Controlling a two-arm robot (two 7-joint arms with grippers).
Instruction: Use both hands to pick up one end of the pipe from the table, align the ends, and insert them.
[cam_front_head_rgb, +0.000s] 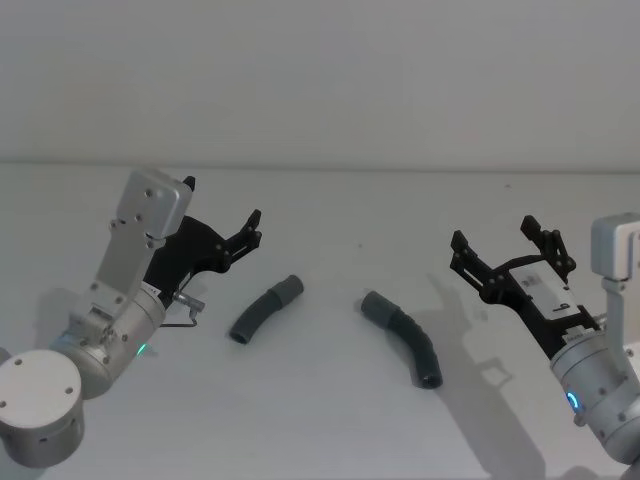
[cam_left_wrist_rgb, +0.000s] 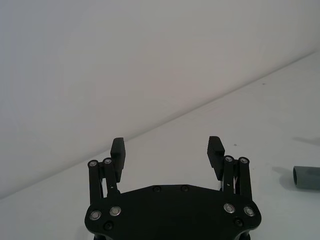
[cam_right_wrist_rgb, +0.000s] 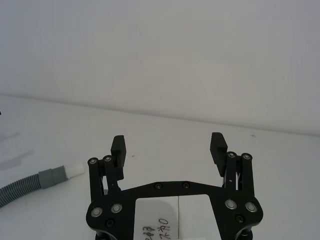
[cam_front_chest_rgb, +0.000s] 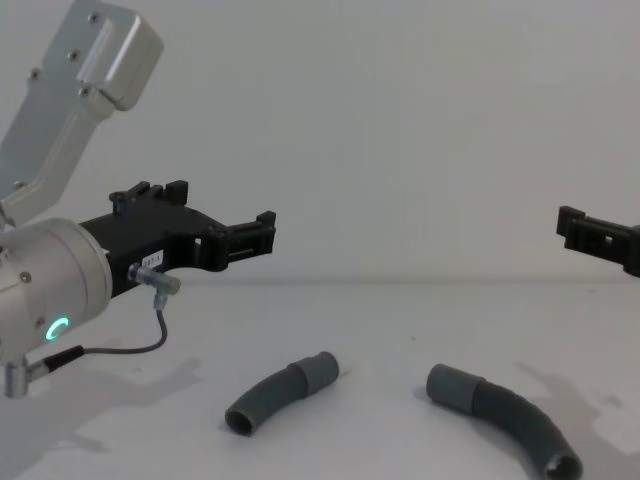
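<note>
Approach is the step in hand, and neither piece of the pipe is gripped yet. The left gripper (cam_front_head_rgb: 252, 229) hangs above the table (cam_front_head_rgb: 330, 430) with its fingers spread wide and empty. The shorter piece (cam_front_head_rgb: 262, 312) lies flat below and to the right of its fingertips, with the shorter piece's cuff (cam_front_head_rgb: 289, 290) turned toward the other arm. The right gripper (cam_front_head_rgb: 492, 238) is also wide and empty. The longer piece (cam_front_head_rgb: 408, 340) lies below and to the left of its fingertips, and the longer piece's cuff (cam_front_head_rgb: 376, 305) faces the other cuff, near it but apart. Next, I judge, each gripper must drop until its fingers straddle the ribbed body just behind the cuff, leaving the cuff free. Each then closes, lifts and brings the two ends into line.
</note>
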